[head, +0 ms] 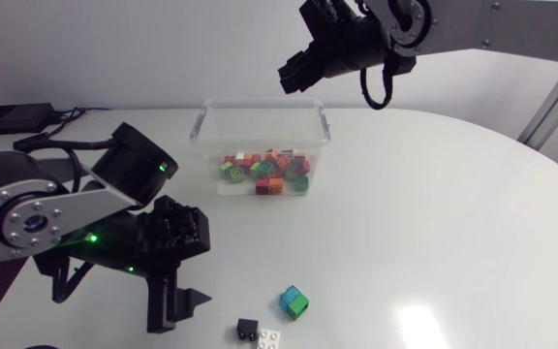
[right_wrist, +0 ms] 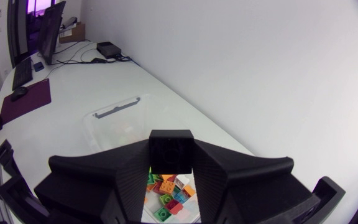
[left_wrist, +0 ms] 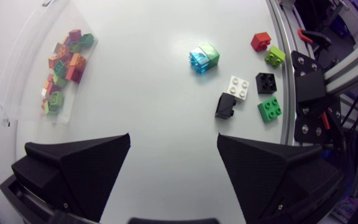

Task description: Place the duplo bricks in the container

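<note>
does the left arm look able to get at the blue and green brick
Probably yes: the left arm's fingers stand open, and only bare table lies between them and the blue and green brick.

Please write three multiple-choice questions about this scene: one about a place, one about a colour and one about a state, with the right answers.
1. Where is the black brick that the right gripper holds?
A over the container; B lying beside the container; C at the container's bottom.
2. What colour is the brick touching the blue brick?
A red; B green; C white.
3. How is the left gripper?
A open, empty; B shut on a brick; C shut on the container's rim.

Answers:
1 A, the right wrist view shows the container below it.
2 B, the green brick sits against it.
3 A, nothing lies between its fingers.
</note>
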Motion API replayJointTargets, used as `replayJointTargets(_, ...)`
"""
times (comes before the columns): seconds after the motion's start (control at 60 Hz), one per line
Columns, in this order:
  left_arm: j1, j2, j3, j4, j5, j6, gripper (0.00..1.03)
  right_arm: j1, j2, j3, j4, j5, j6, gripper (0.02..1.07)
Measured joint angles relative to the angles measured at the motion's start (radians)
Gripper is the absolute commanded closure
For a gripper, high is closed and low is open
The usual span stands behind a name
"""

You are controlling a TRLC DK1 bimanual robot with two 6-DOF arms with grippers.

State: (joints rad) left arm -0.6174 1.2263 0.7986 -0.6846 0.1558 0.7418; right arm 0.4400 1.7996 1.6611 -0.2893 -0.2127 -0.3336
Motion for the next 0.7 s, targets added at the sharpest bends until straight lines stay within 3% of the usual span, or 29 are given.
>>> replayJointTargets(0.1,-0.047,0.023,-0.008,-0.017,-0.014,0.001,0.07,-0.004,0.050,0.026,0.043,0.024,0.047,0.85)
replayJointTargets(0.15,-0.072,0.044,-0.008,-0.023,-0.024,0.001,0.07,-0.003,0.074,0.036,0.055,0.032,0.064,0.78)
replayJointTargets(0.183,-0.084,0.055,-0.008,-0.025,-0.028,0.001,0.07,-0.003,0.084,0.041,0.058,0.040,0.071,0.67)
replayJointTargets(0.25,-0.117,0.089,-0.008,-0.025,-0.034,0.000,0.07,-0.003,0.106,0.044,0.081,0.064,0.087,0.28)
replayJointTargets(0.3,-0.142,0.112,-0.008,-0.025,-0.038,0.000,0.07,-0.003,0.115,0.045,0.087,0.077,0.101,0.06)
replayJointTargets(0.517,-0.231,0.253,-0.005,-0.021,-0.049,-0.005,0.09,-0.004,0.084,0.020,0.092,0.084,0.122,0.06)
replayJointTargets(0.7,-0.272,0.348,0.042,0.003,-0.056,-0.008,0.10,-0.010,-0.093,-0.144,0.092,0.086,0.121,0.06)
